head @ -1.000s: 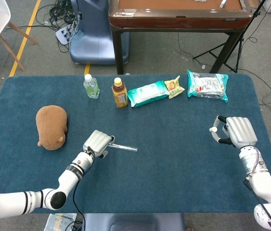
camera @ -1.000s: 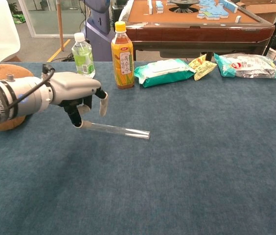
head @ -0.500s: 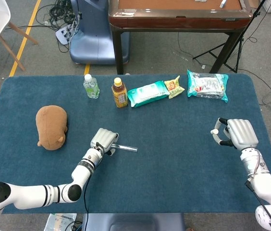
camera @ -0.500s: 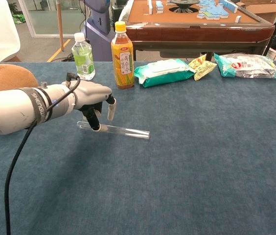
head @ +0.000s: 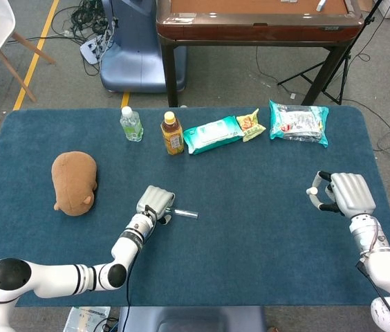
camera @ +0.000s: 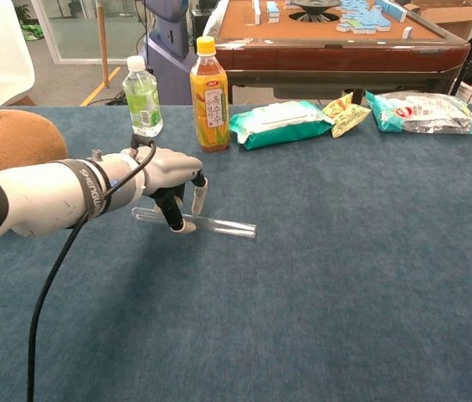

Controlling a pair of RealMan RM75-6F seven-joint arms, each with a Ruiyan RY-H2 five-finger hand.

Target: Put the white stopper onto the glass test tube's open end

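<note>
The glass test tube (camera: 219, 224) lies flat on the blue table (camera: 353, 276), seen also as a short clear tube (head: 184, 213) in the head view. My left hand (camera: 167, 170) hovers over its left part. One fingertip (camera: 181, 225) touches the tube on the near side and another (camera: 198, 198) hangs just behind it, so the fingers straddle the tube without closing on it. Far right, my right hand (head: 346, 194) is raised above the table and pinches the small white stopper (head: 313, 191) between thumb and finger. The chest view does not show that hand.
Along the table's back edge stand a water bottle (head: 131, 124), an amber tea bottle (head: 172, 133), a green wipes pack (head: 213, 133), a small snack bag (head: 251, 124) and a teal snack bag (head: 299, 122). A brown plush toy (head: 75, 182) lies at the left.
My left hand has slid right along the tube, from its left end to over its left part, and lowered its fingers onto it. The tube has stayed put. My right hand drifted slightly right.
</note>
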